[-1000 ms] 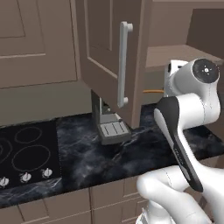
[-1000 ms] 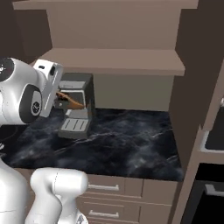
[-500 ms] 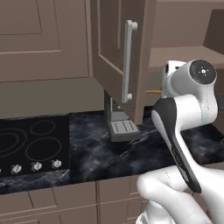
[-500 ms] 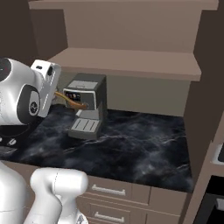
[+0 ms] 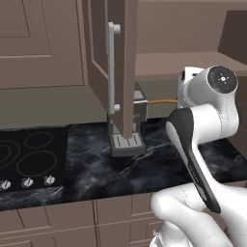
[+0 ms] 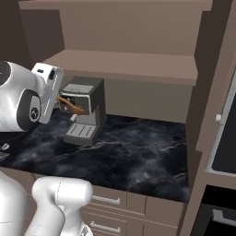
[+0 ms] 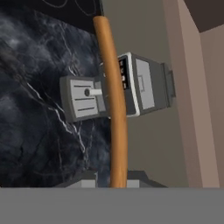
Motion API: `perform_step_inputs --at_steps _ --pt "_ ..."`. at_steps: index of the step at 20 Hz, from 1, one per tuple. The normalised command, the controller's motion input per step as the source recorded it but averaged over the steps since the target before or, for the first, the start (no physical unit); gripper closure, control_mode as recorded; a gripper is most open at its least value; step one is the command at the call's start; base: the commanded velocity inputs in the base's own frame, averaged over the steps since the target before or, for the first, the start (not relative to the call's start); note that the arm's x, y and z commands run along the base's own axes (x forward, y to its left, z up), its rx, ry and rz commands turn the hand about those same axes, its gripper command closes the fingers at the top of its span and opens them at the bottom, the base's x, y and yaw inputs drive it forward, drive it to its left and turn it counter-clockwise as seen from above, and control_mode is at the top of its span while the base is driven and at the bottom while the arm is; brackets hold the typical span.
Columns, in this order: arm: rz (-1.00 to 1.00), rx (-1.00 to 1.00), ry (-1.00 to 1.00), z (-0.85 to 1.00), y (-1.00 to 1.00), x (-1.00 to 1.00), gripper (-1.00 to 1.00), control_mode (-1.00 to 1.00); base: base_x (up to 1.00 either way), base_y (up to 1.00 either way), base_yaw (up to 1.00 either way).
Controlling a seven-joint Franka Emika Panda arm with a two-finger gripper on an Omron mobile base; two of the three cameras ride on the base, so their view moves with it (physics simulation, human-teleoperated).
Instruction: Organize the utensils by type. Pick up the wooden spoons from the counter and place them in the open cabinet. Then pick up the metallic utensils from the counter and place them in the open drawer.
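Wooden spoon (image 7: 114, 109): held aloft over the counter (image 6: 138, 156), handle running toward 12 o'clock in the hand view | likely light, stiff, smooth; best gripped mid-handle | gripper (image 7: 117, 183): narrow, clamped on spoon | coffee machine (image 6: 83, 110) near | cabinet (image 6: 124, 62) shelf above, at 3 o'clock.

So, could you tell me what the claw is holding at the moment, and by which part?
The claw is shut on a wooden spoon, gripping it near one end of its handle.

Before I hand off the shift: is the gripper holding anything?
Gripper: closed on a wooden spoon, held in the air in front of the coffee machine.
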Motion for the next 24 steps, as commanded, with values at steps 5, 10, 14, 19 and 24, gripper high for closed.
perform_step_inputs --at_steps 5,10,14,19,24 --pt "0.0 0.0 0.0 0.0 0.0 0.0 1.0 1.0 0.05 -0.32 0.02" --pt "0.0 0.0 0.0 0.0 0.0 0.0 1.0 1.0 0.2 -0.06 0.01" --pt "0.0 0.0 0.0 0.0 0.0 0.0 1.0 1.0 0.47 0.04 -0.01" --pt "0.0 0.0 0.0 0.0 0.0 0.0 1.0 1.0 0.73 0.12 -0.07" --pt "0.0 0.0 0.0 0.0 0.0 0.0 1.0 1.0 0.29 -0.02 -0.09"
